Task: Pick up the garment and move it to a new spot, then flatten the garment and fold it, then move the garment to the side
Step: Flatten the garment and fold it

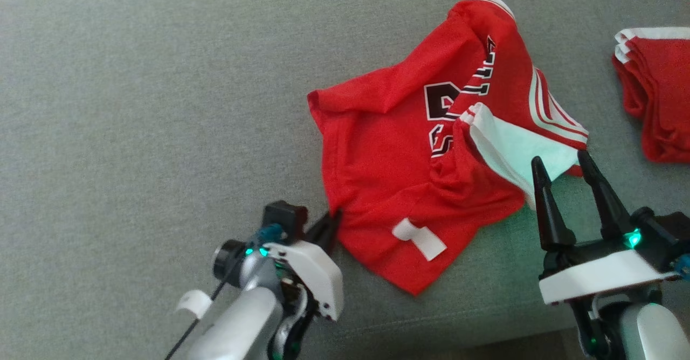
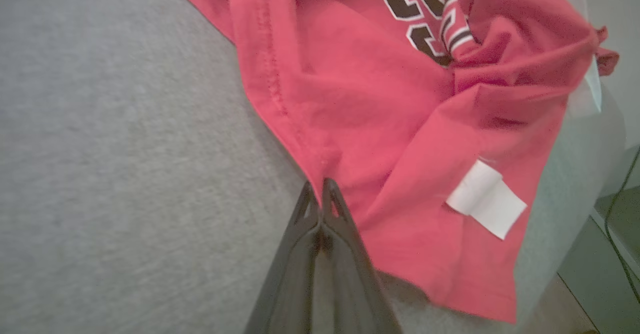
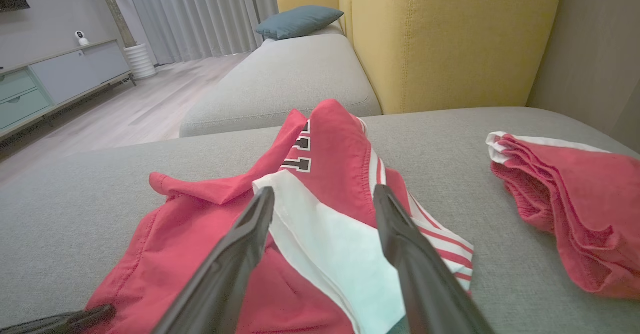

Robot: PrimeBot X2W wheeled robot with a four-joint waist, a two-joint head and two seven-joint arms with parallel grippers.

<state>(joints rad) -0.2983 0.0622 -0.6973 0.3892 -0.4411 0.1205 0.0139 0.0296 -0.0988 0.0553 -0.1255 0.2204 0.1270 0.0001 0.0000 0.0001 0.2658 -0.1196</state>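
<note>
The garment (image 1: 388, 155) is a red jersey with black numerals and white stripes, lying crumpled on the grey sofa seat (image 1: 135, 106). A white label (image 1: 419, 239) shows near its front hem. My left gripper (image 1: 330, 221) is shut on the garment's front left hem; in the left wrist view the gripper's fingertips (image 2: 320, 188) pinch the red edge of the garment (image 2: 400, 124). My right gripper (image 1: 560, 160) stands open at the garment's right side, over a white panel (image 3: 340, 244). From its own wrist, the right gripper (image 3: 324, 191) has nothing between its fingers.
A second red garment (image 1: 655, 90), folded, lies at the far right of the seat; it also appears in the right wrist view (image 3: 565, 209). A yellow sofa back (image 3: 450, 39) rises behind. The seat's front edge (image 1: 458, 330) runs close to both grippers.
</note>
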